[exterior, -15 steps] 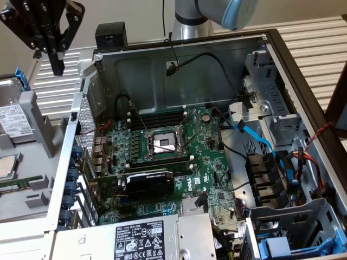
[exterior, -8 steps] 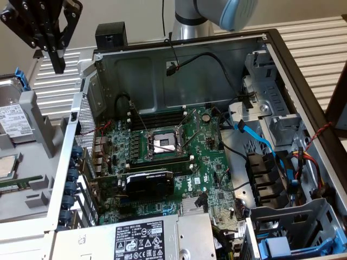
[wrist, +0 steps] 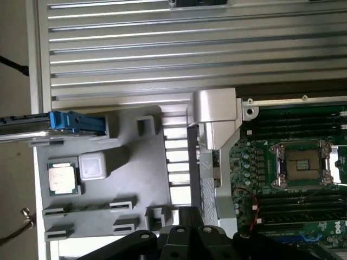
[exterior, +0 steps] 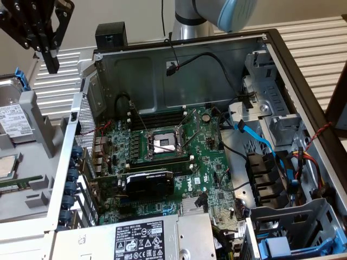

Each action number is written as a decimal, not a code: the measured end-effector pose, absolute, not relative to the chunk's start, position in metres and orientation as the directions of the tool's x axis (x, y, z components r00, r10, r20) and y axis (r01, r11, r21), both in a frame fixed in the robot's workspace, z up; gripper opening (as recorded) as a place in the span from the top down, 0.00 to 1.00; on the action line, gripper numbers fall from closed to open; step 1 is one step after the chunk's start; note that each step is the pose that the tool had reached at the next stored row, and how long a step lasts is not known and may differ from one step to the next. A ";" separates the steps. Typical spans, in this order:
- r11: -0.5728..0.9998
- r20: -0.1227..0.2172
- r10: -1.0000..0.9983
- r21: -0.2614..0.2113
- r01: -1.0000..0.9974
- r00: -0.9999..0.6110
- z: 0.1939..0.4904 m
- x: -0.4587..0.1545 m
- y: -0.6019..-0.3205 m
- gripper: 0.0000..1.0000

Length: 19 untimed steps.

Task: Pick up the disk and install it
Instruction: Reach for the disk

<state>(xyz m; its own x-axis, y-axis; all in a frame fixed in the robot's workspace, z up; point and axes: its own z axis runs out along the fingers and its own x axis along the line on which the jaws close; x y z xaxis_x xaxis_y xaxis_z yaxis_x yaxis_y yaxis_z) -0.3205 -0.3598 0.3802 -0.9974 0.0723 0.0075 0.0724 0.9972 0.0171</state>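
The disk [exterior: 11,120], silver-grey with a white label and a blue carrier frame [exterior: 20,78], stands on edge in a grey holder tray [exterior: 32,116] at the exterior view's left. In the wrist view the disk [wrist: 24,129] appears edge-on with its blue carrier [wrist: 73,121] at one end. My black gripper [exterior: 51,66] hangs above the tray, a little to the exterior view's right of the disk and clear of it. Its fingers are shut with nothing between them. In the wrist view the gripper [wrist: 190,218] is over the tray's edge beside the case wall.
The open computer case [exterior: 179,81] holds a motherboard [exterior: 162,143], a black graphics card [exterior: 149,184] and a grey power-supply box [exterior: 146,238]. Drive bays with a blue carrier [exterior: 276,246] and loose cables are at the exterior view's right. A small processor chip [wrist: 64,180] lies in the tray.
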 end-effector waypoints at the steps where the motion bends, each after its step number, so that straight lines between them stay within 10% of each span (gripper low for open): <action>1: 0.997 0.007 0.072 0.016 0.072 -0.997 0.380 -0.323 -0.358 0.89; 19: 0.998 0.006 0.070 0.009 0.070 -0.998 0.378 -0.381 -0.343 0.89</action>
<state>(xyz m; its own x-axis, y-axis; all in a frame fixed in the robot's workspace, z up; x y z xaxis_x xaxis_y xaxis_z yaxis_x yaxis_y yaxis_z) -0.3807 -0.3429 0.3779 -0.9976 0.0697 0.0062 0.0697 0.9975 0.0094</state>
